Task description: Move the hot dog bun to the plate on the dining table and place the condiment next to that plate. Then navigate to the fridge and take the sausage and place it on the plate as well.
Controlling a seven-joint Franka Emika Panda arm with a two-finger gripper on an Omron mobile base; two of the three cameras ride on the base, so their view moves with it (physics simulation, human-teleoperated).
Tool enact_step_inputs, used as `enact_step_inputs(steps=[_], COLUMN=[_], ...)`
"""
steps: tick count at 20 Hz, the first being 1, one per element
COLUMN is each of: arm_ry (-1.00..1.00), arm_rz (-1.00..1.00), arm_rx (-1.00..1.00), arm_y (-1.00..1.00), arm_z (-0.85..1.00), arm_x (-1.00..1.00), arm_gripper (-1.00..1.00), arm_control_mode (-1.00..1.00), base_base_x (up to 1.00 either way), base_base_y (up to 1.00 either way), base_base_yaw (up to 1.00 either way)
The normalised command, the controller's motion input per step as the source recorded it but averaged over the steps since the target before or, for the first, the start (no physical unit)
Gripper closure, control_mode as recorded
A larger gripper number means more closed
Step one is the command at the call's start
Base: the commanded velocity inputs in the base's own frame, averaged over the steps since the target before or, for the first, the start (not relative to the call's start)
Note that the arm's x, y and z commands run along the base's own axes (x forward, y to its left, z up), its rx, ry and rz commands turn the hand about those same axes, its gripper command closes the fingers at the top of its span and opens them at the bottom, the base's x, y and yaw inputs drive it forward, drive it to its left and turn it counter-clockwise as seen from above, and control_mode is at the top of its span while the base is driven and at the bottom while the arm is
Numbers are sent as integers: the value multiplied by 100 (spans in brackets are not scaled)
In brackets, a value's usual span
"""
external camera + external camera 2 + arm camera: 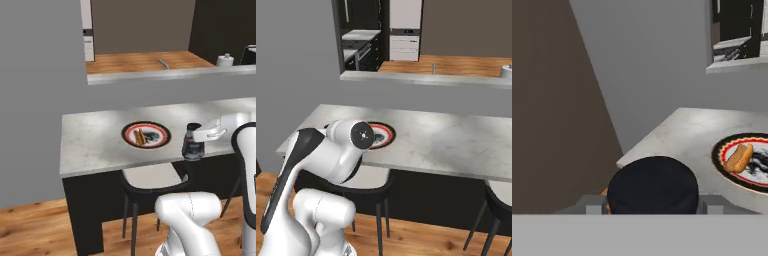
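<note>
1. Left base view: the plate (pixel 146 135) sits on the dining table (pixel 90 142), with the bun (pixel 141 136) lying across its pale centre. The bun step looks done.
2. Same view: the jar (pixel 193 143) stands upright at the table's near edge, to the right of the plate and apart from it. The gripper (pixel 196 136) comes in sideways at lid height, its jaws closed around the jar's upper part.
3. Whether the jar's base rests on the marble or hangs just above it, I cannot tell.
4. A dark chair (pixel 150 182) with a pale seat is tucked under the table below the plate.
5. Right base view: the arm's elbow covers the left part of the plate (pixel 383 135); only its red and black rim shows beside the joint. The marble slab (pixel 456 142) runs off to the right.
6. Hand view: the jar's dark lid (pixel 653 186) sits at the bottom, grey fingers (pixel 587 204) on either side. This fits a grip at half width, held on the jar.
7. Same view: the plate (pixel 724 159) and the bun (pixel 739 157) lie to the right, past the lid.
8. Judgement: the sideways grip keeps the jar upright for setting down beside the plate. Release is not yet done; the fridge and sausage steps remain.
</note>
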Motion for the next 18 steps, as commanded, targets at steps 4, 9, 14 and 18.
enact_step_inputs(steps=[4,9,14,18], arm_ry=[0,7,0,0], arm_rz=[0,5,25,26], arm_rx=[0,8,10,4], arm_y=[0,-78,-100,-76], arm_z=[0,-7,-37,-40], arm_x=[0,36,32,54], arm_gripper=[100,100,100,100], arm_control_mode=[100,-100,-100,-100], base_base_x=[74,0,0,0], base_base_y=[-18,0,0,0], base_base_yaw=[-6,0,0,0])
